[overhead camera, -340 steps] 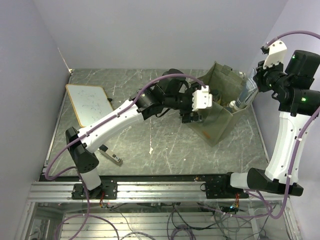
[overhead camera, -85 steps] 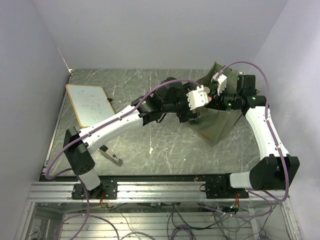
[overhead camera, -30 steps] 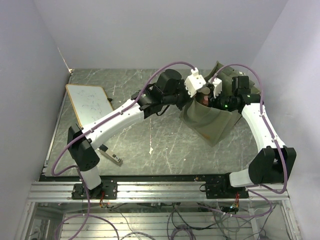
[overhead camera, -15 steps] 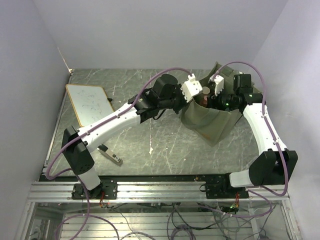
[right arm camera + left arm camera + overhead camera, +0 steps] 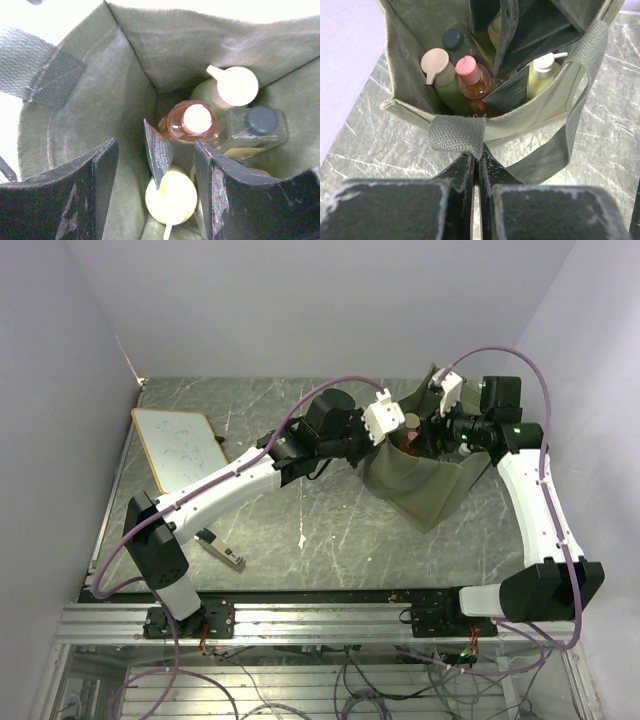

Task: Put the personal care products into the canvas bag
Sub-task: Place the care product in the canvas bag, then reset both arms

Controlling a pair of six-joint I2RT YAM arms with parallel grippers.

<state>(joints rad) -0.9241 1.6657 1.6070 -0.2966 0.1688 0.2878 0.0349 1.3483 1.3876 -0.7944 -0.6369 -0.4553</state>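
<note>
- Canvas bag (image 5: 425, 488): stands upright with its mouth open at the far right of the table (image 5: 300, 530).
- Left gripper (image 5: 477, 161): fingers pressed together on the strap handle (image 5: 457, 135) at the bag's near rim, holding that side up.
- Right gripper (image 5: 155, 150): fingers apart and empty, hanging over the bag's mouth and pointing down into it.
- Contents, 1 compartment: pink-capped amber bottle (image 5: 196, 120) touching a green bottle with a pale pump cap (image 5: 231, 87) and a clear bottle with a dark cap (image 5: 256, 125).
- Contents, beside these: pale yellow-green bottle with a white pump (image 5: 542, 67) and a dark flat pack (image 5: 507, 92) leaning against it. A further pale container shows behind the right gripper's finger, too hidden to name.
- Outside the bag: only the white board (image 5: 178, 448) and the slim gadget (image 5: 222, 552), both well apart to its left, neither belonging to the task.
- Progress (judgement): at least 5 products are inside and none is seen outside, so the packing appears complete or nearly so. What remains is lifting the right gripper clear and letting go of the handle.
</note>
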